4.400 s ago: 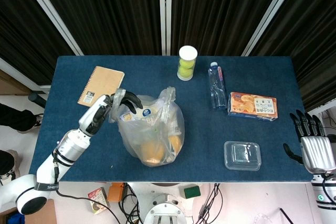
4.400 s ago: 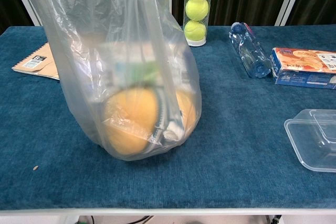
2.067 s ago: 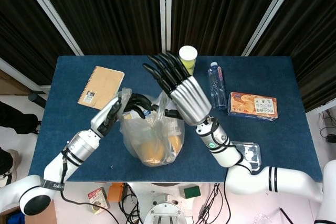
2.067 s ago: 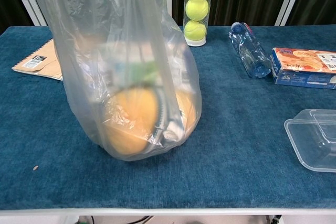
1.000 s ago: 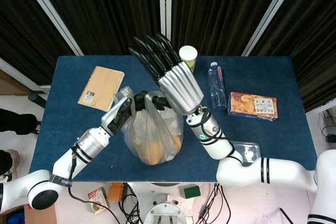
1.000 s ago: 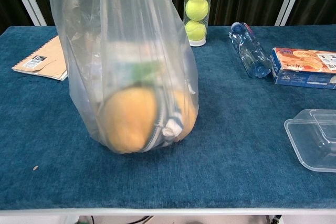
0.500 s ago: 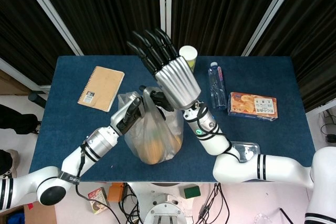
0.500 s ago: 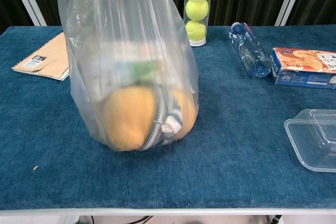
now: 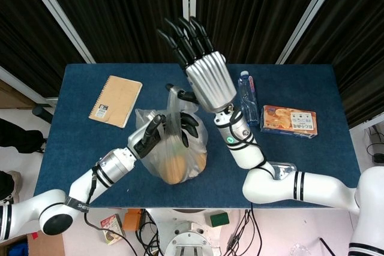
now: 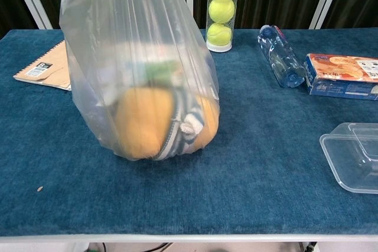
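Observation:
A clear plastic bag (image 9: 180, 161) hangs over mid-table and fills the left of the chest view (image 10: 142, 87). It holds orange-yellow round things, a striped item and a pale packet. My left hand (image 9: 167, 126) grips the bag's gathered top from the left. Close to the head camera, my right hand (image 9: 203, 73) is raised above the bag with its fingers spread upward. A thin strip of the bag rises to its thumb (image 9: 180, 94); whether it is hooked there I cannot tell. Neither hand shows in the chest view.
A spiral notebook (image 9: 115, 100) lies at the back left. A tube of tennis balls (image 10: 222, 16), a lying water bottle (image 10: 280, 57) and a biscuit box (image 10: 342, 75) sit at the back right. A clear lidded container (image 10: 351, 154) is at the front right on the blue table (image 9: 78, 142).
The left hand has slid right along the bag's top and gathered it. The right hand rose and moved left, drawing a strip up. The bag is narrower and its bottom sits higher.

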